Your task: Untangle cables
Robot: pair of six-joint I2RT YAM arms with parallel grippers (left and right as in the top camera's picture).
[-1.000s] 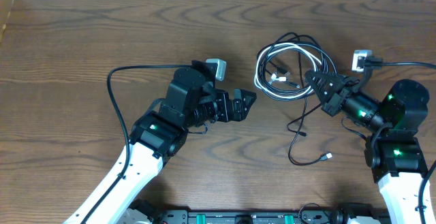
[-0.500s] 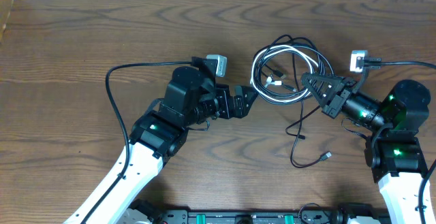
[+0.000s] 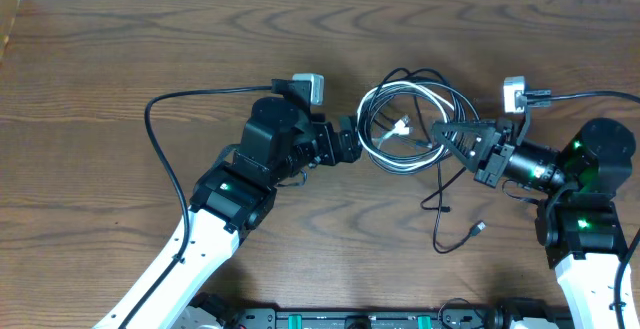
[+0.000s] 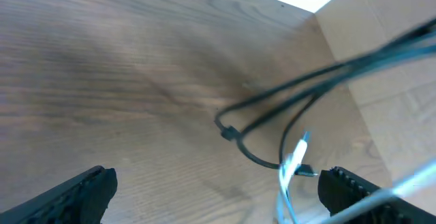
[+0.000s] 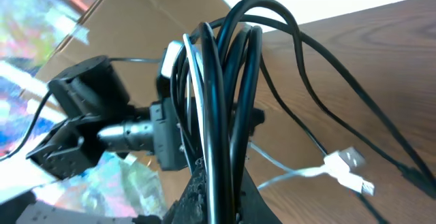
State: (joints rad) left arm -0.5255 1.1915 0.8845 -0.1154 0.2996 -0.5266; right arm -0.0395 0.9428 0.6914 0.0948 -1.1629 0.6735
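1. Black cords (image 5: 225,101) and a thinner white cord (image 3: 366,119) are gathered into one tangled coil over the wooden tabletop (image 3: 120,59), between the two arms.
2. Right jaws are closed on the right side of the coil. The right wrist view shows several black loops and a white strand bunched together, rising from between the fingers (image 5: 197,200).
3. One black tail leaves the coil toward the front edge. It ends in a small plug (image 3: 479,228) lying on the wood, well apart from the coil.
4. The white plug (image 3: 402,126) sits inside the ring of the coil.
5. Left jaws stand wide open and hold nothing, just beside the coil's left edge. In the left wrist view the two fingers (image 4: 75,193) frame blurred black and white strands crossing ahead of them.
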